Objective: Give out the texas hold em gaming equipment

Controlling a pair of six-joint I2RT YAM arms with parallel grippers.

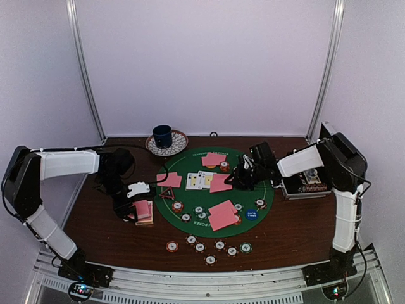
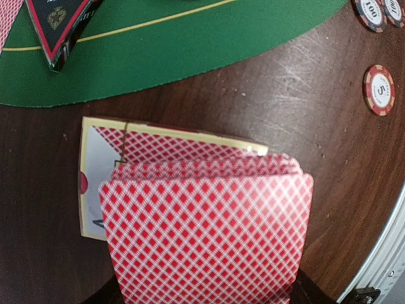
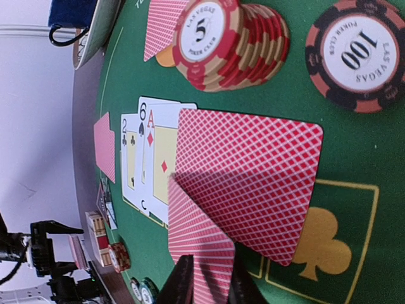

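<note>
My left gripper (image 1: pixel 131 210) stands at a stack of pink-backed playing cards (image 2: pixel 205 234) held above its card box (image 2: pixel 92 158) left of the green mat (image 1: pixel 190 161). The fanned cards fill the lower middle of the left wrist view and hide the fingers, which seem to hold the stack's sides. My right gripper (image 3: pixel 212 285) is opening around one pink-backed card (image 3: pixel 199 247), held on edge over another face-down card (image 3: pixel 253 183) on the mat. Face-up cards (image 3: pixel 149 158) lie beside it. The triangle marker (image 1: pixel 166 193) lies at the mat's left edge. Several chips (image 1: pixel 211 259) lie in a row near the front.
A stack of red 5 chips (image 3: pixel 228 41) and a 100 chip (image 3: pixel 354 54) lie just past the right gripper. A blue disc (image 1: pixel 252 214) sits on the mat. A blue cup on a saucer (image 1: pixel 162 135) stands at the back. A silver case (image 1: pixel 304 183) sits at the right.
</note>
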